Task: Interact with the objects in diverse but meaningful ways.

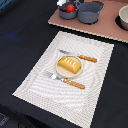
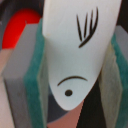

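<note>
In the wrist view a white fish (image 2: pixel 75 65) with black fin lines, a curved mouth and a dot eye hangs between the teal pads (image 2: pixel 37 75) of my gripper (image 2: pixel 75 52), which is shut on it. Behind the fish a red tomato (image 2: pixel 20 27) shows beside one finger. In the exterior view the tomato (image 1: pixel 70 8) lies in the left grey pot (image 1: pixel 67 14) at the far edge, with only a white bit showing at the frame's edge above it. A yellow-orange ridged bread block (image 1: pixel 69 63) rests on a small plate (image 1: pixel 58 70) on the placemat (image 1: pixel 40 75).
A second grey pot (image 1: pixel 90 12) and a pale bowl (image 1: pixel 123 19) stand on a pinkish board (image 1: pixel 95 26). An orange-handled fork (image 1: pixel 66 80) and knife (image 1: pixel 80 56) flank the plate. Dark tabletop surrounds the placemat.
</note>
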You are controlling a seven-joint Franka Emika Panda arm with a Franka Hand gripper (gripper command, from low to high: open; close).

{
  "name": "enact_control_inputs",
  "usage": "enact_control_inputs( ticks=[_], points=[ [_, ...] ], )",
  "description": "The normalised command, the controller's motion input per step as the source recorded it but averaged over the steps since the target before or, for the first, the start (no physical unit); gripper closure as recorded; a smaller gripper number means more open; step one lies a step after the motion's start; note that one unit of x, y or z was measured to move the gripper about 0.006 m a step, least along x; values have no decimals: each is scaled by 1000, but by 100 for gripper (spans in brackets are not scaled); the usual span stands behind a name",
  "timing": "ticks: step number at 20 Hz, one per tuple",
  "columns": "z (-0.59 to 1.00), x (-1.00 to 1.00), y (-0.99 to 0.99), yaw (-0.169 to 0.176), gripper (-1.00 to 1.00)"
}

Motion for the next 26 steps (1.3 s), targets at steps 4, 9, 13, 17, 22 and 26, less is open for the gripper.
enact_control_inputs(
  ticks=[4, 9, 13, 17, 22, 26],
  points=[
    [-26, 18, 256, 42, 100],
    [-104, 17, 213, 25, 100],
    [-181, 0, 129, 24, 100],
    [-216, -7, 100, 17, 100],
    [-270, -41, 90, 13, 100],
    [-293, -31, 65, 10, 100]
  ],
)
